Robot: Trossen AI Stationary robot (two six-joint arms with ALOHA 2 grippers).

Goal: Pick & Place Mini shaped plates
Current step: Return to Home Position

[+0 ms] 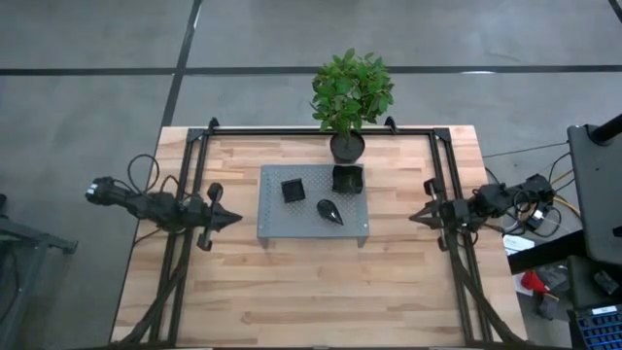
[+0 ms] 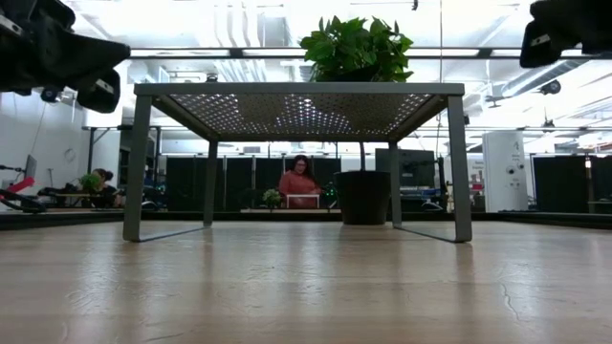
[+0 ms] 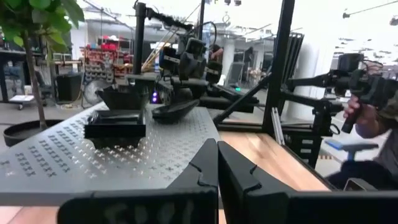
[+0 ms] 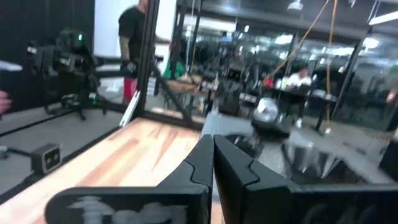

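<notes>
Now the left gripper [image 1: 231, 220] and right gripper [image 1: 418, 217], fingers pressed together, are hovering either side of the grey perforated platform [image 1: 292, 226], which is carrying stacked square plates [image 1: 293, 190], a teardrop plate [image 1: 329, 211] and rounded-square plates [image 1: 347, 179].

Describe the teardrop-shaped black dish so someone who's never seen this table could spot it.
At the middle of the light wooden table stands a grey perforated metal platform. Of the three black items on it, the teardrop-shaped black dish lies farthest from the green potted plant. Its neighbours are squarish; it alone tapers to a point.
</notes>
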